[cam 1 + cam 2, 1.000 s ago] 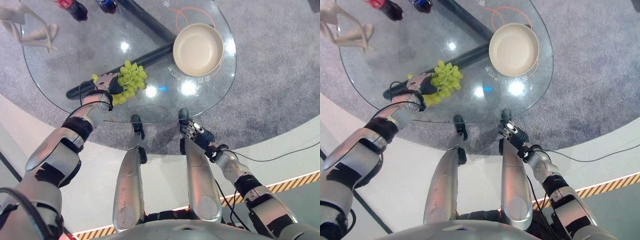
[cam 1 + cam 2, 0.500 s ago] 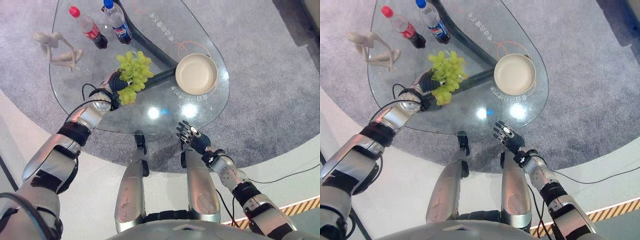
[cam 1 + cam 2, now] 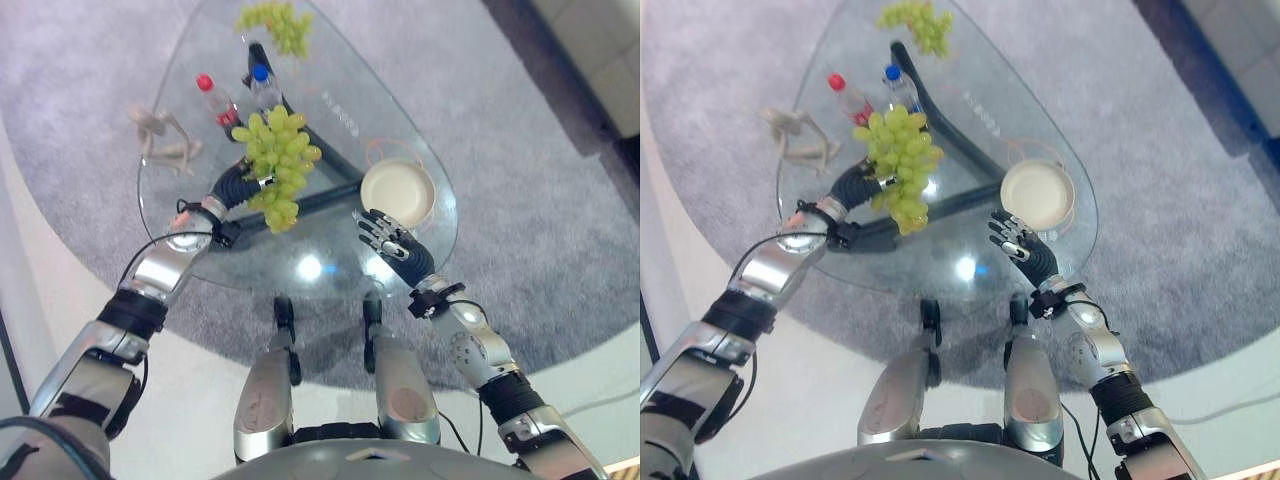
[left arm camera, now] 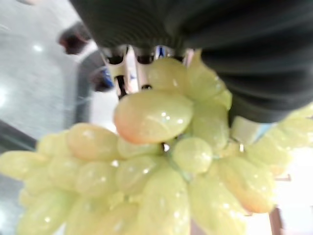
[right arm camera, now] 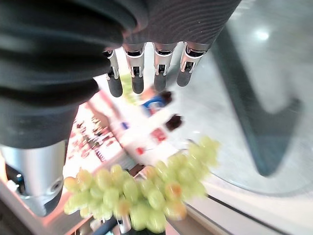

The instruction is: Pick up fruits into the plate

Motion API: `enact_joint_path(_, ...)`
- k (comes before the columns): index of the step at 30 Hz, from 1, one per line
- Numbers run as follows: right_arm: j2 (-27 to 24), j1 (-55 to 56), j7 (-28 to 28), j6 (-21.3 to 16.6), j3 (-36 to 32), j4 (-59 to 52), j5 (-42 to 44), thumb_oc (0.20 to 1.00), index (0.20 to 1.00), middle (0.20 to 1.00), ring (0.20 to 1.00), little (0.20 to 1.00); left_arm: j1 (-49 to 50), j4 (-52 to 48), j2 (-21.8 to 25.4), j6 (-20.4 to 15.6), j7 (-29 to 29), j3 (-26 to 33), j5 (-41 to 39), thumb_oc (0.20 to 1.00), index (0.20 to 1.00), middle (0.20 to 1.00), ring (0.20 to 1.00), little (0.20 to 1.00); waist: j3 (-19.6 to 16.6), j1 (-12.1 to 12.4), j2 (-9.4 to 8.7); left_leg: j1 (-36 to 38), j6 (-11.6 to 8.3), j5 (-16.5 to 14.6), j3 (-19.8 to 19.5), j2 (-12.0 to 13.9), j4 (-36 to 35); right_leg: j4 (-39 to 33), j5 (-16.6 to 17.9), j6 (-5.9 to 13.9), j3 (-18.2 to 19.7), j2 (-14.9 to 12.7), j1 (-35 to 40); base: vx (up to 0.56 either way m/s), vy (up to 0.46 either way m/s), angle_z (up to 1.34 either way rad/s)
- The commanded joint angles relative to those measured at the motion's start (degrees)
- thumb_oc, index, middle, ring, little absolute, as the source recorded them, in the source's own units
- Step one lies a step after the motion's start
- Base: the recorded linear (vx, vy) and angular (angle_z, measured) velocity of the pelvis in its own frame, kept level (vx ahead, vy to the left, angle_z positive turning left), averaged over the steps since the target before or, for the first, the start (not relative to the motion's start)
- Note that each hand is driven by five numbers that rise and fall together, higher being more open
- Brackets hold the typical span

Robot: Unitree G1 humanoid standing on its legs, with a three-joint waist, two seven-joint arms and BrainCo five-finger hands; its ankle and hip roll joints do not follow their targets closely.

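We record: left hand [image 3: 237,183] gripping green grape bunch [image 3: 278,165], fingers mostly hidden; right hand [image 3: 392,244] spread, empty, at plate's [image 3: 398,192] 6 o'clock.

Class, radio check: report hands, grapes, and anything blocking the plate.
Left hand shut on grapes, lifted. Right hand open beside plate. Second bunch at far edge. Path clear.

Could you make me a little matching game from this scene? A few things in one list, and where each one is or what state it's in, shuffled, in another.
Things:
1. held grape bunch
2. plate
3. second grape bunch
4. right hand

States:
A. empty, on the glass table
B. open, holding nothing
C. lying at the table's far end
D. gripped in the left hand

Pairs: 1-D, 2-A, 3-C, 4-B
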Motion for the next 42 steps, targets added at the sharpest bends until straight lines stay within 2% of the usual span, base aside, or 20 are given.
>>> enact_joint_path(1,-1.18,2.52,-1.26,1.02,-0.53,-5.12,-3.64,1.0,1.0,1.0,1.0,1.0,2.1,-3.94,-3.32,-2.41,-3.52,2.89,-3.08,0.2,0.2,0.2,0.2,0.2,-8.92,1.02,-0.27,3.0,1.58,-6.9,-0.02,-4.27,3.02,-1.53,0.84,-0.08,-1.11,1.85,2.53,0.16,0.008,0.12)
enact_joint_path(8,-3.72,1.92,-7.3,4.12,-0.52,-9.61,-12.42,1.0,1.0,1.0,1.0,1.0,6.16,-9.71,-4.37,0.51,-6.39,1.45,-1.66,0.2,0.2,0.2,0.2,0.2,-13.33,2.52,-0.51,7.69,1.9,-7.76,-0.6,-4.42,1.95,-3.13,0.56,0.13,-1.48,1.66,7.95,0.11,-0.001,0.13)
enact_joint_path(11,-4.73,1.52,-8.36,5.31,-0.43,-10.55,-14.15,1.0,1.0,1.0,1.0,1.0,6.55,-10.49,-4.38,0.9,-7.01,1.29,-1.77,0.2,0.2,0.2,0.2,0.2,-14.02,2.78,-0.66,8.72,1.94,-7.94,-0.58,-4.41,1.6,-3.64,0.5,0.18,-1.61,1.61,9.17,0.05,0.006,0.03)
enact_joint_path(15,-6.9,0.85,-9.41,8.74,-0.43,-12.0,-15.23,1.0,1.0,1.0,1.0,1.0,7.09,-12.69,-3.76,1.27,-9.29,0.99,-2.25,0.2,0.2,0.2,0.2,0.2,-15.42,3.37,-1.02,11.15,2.09,-8.24,-0.86,-4.51,0.48,-4.66,0.34,0.3,-2.0,1.56,11.76,0.06,0.005,0.07)
enact_joint_path(20,-7.43,-0.04,-7.25,11.51,0.36,-12.01,-13.17,1.0,1.0,1.0,1.0,1.0,6.47,-14.12,-3.97,1.71,-10.8,0.55,-2.99,0.2,0.2,0.2,0.2,0.2,-16.16,3.85,-1.3,12.46,2.18,-8.4,-0.96,-4.61,-0.14,-5.47,0.51,0.39,-2.51,1.45,13.19,0.02,0.006,0.07)
enact_joint_path(29,-6.84,-0.91,-3.71,13.48,1.7,-11.48,-9.58,1.0,1.0,1.0,1.0,1.0,5.17,-16.1,-4.45,1.4,-12.13,-0.64,-3.85,0.2,0.2,0.2,0.2,0.2,-17.01,4.22,-1.73,13.54,2.2,-8.73,-0.53,-4.42,-0.87,-6.5,0.87,0.92,-3.41,1.08,14.31,0.0,0.0,0.0)
enact_joint_path(42,-4.59,-2.05,5.85,18.47,4.6,-11.71,1.79,1.0,1.0,1.0,1.0,1.0,3.05,-17.55,-6.04,1.56,-13.47,-2.26,-5.81,0.2,0.2,0.2,0.2,0.2,-17.74,4.5,-2.2,14.02,2.04,-8.69,0.19,-4.11,-1.24,-6.93,0.93,1.08,-4.23,1.04,14.82,-0.01,-0.004,0.03)
